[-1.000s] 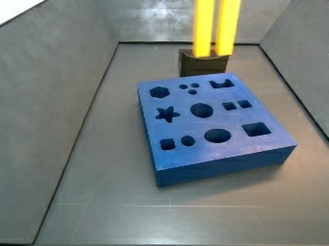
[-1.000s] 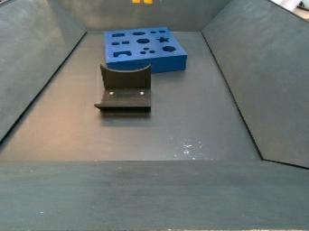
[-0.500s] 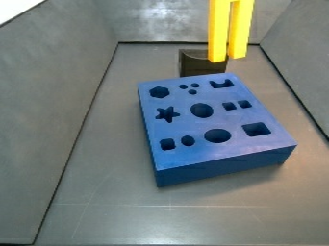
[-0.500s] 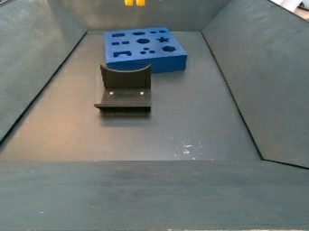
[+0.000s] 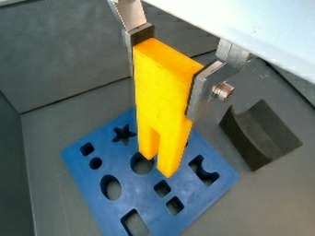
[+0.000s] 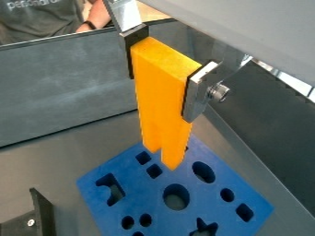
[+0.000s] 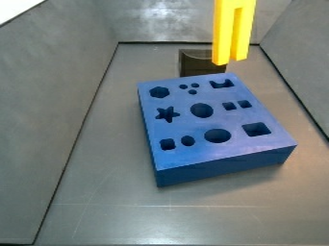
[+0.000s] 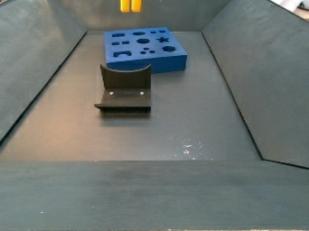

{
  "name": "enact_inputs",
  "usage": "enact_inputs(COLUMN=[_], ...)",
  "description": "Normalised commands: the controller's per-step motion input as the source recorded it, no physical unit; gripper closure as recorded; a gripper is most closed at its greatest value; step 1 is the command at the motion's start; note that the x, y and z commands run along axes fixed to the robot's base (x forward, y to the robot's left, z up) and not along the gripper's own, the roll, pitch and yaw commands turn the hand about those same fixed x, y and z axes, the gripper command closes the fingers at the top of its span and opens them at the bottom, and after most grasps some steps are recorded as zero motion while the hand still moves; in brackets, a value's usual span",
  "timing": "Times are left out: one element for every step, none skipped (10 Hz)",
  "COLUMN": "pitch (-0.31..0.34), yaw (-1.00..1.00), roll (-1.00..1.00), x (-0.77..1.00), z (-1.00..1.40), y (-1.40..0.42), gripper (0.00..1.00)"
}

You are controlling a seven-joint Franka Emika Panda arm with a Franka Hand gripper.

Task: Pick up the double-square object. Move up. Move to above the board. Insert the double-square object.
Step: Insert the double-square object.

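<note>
- The gripper (image 5: 172, 69) is clamped on the double-square object (image 5: 164, 111); in both wrist views its 2 silver fingers (image 6: 204, 88) press the bar's upper part from opposite sides.
- The double-square object hangs upright and clear of everything, its notched lower end with 2 square prongs pointing down toward the board (image 5: 185, 198).
- In a side view the yellow bar (image 7: 233, 31) sits high, over the board's far edge (image 7: 213, 120), with its top cut off by the frame; the gripper itself is out of that view.
- The board lies flat on the floor, its star, hexagon, circle and square holes open and unfilled.
- The fixture (image 8: 125, 88) stands on the floor just beside the board, well below the bar.
- Judged step: moving to above the board, with pick-up and lift done.
- The next move likely calls for lining the 2 prongs over the matching double-square hole, keeping the bar vertical, then lowering straight; which hole matches I cannot tell for certain.
</note>
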Motion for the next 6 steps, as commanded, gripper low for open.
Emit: enact_inputs(pitch=[0.037,0.024,0.019,0.010,0.003,0.000], yaw=[0.09,0.05,0.04,0.03,0.01,0.00], roll=[0.08,0.08,0.08,0.08,0.07,0.08], x=[1.00,1.00,1.00,1.00,1.00,1.00], z=[-0.10,-0.10,-0.09,-0.09,-0.09,-0.10], y=[0.00,0.00,0.00,0.00,0.01,0.03], gripper=[1.00,1.00,1.00,1.00,1.00,1.00])
